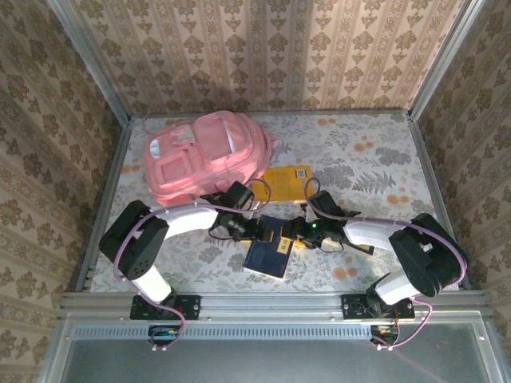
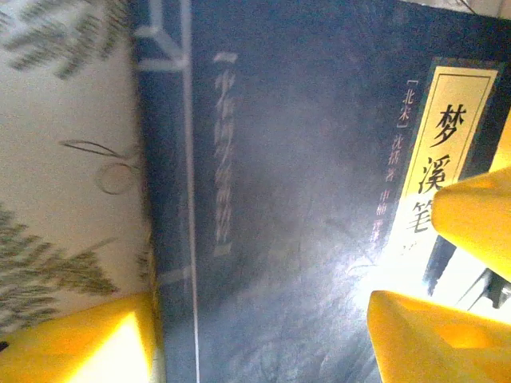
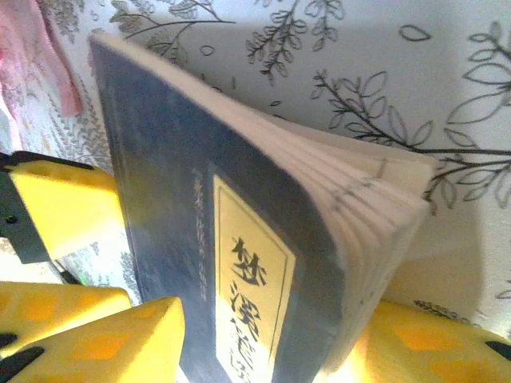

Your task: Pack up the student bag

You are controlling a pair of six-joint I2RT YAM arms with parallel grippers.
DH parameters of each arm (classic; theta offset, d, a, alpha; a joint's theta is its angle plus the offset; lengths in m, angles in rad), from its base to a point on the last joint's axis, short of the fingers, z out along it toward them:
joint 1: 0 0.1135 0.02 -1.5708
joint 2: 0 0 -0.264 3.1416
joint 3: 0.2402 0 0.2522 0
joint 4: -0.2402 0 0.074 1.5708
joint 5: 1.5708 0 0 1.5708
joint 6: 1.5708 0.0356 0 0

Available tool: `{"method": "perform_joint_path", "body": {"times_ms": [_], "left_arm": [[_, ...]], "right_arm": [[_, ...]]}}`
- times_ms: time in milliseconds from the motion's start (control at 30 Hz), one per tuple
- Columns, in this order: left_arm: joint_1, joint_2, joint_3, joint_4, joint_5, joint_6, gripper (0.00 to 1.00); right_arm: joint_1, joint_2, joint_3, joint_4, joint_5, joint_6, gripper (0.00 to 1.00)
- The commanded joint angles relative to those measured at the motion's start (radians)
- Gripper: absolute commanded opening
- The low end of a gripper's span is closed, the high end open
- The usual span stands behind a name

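The student bag [image 1: 204, 155], a big pink backpack, lies at the back left of the table. A dark blue book [image 1: 267, 249] with a yellow title label lies near the front, between my two grippers. My left gripper [image 1: 254, 228] [image 2: 255, 351] is open low over the cover [image 2: 303, 159]. One of its fingers [image 2: 80, 343] is beside the spine and the other rests over the cover. My right gripper [image 1: 297, 234] [image 3: 271, 351] is closing on the book's label corner [image 3: 255, 263], which is raised off the table with its page edges showing.
A yellow book [image 1: 286, 183] lies flat beside the bag, just behind the grippers. Patterned walls and a metal frame enclose the floral tabletop [image 1: 375, 159]. A finger of the right gripper [image 2: 479, 215] shows at the right edge of the left wrist view.
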Motion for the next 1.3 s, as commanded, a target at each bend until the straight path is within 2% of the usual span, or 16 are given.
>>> {"method": "perform_joint_path", "body": {"times_ms": [0, 200, 400, 433, 567, 600, 667, 767, 900, 1067, 1267], "left_arm": [[-0.031, 0.022, 0.022, 0.009, 0.077, 0.006, 0.70], [-0.031, 0.022, 0.020, 0.030, 0.080, -0.004, 0.70], [-0.031, 0.016, 0.016, 0.083, 0.099, -0.024, 0.70], [-0.031, 0.013, 0.015, 0.088, 0.101, -0.025, 0.70], [-0.016, -0.025, 0.011, 0.066, 0.091, -0.021, 0.70], [-0.005, -0.041, 0.002, 0.060, 0.088, -0.021, 0.70], [0.026, -0.083, -0.020, 0.044, 0.089, -0.025, 0.70], [0.091, -0.165, -0.069, 0.043, 0.113, -0.028, 0.71], [0.149, -0.280, -0.112, 0.069, 0.202, -0.012, 0.73], [0.170, -0.402, -0.118, 0.125, 0.295, -0.004, 0.74], [0.158, -0.507, -0.145, 0.297, 0.396, -0.105, 0.67]], "right_arm": [[0.008, -0.064, -0.004, 0.050, -0.017, 0.028, 0.54], [0.008, -0.076, -0.024, 0.128, -0.083, 0.083, 0.53], [0.008, -0.016, -0.038, 0.244, -0.159, 0.112, 0.51], [0.008, -0.006, -0.037, 0.245, -0.158, 0.111, 0.48], [0.002, -0.019, -0.045, 0.211, -0.112, 0.091, 0.20], [-0.001, -0.044, -0.046, 0.190, -0.091, 0.082, 0.15], [-0.006, -0.112, -0.036, 0.130, -0.057, 0.050, 0.12], [-0.007, -0.204, -0.012, 0.086, -0.061, -0.003, 0.10], [-0.007, -0.295, 0.017, 0.102, -0.123, -0.035, 0.10], [-0.007, -0.359, 0.041, 0.187, -0.208, 0.007, 0.10], [-0.007, -0.400, 0.067, 0.245, -0.243, 0.044, 0.11]]}}
